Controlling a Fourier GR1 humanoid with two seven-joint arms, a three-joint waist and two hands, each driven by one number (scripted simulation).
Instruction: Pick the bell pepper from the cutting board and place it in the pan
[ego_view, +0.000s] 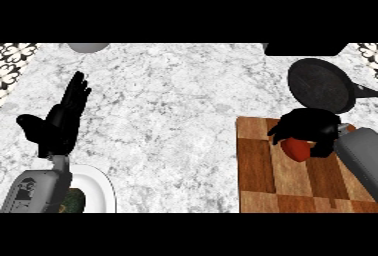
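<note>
Right hand (308, 127) curls round the bell pepper (297, 149) at the cutting board (257, 172) — left hand (63, 120) rests open, fingers up.

The grey marble bench (170, 100) held a wooden cutting board (255, 167), a black pan (321, 82) and a white plate (100, 185).

No writing, number or sign can be read; dark marks on the left forearm (29, 192), just beside the plate (100, 185), are too small to tell
</note>
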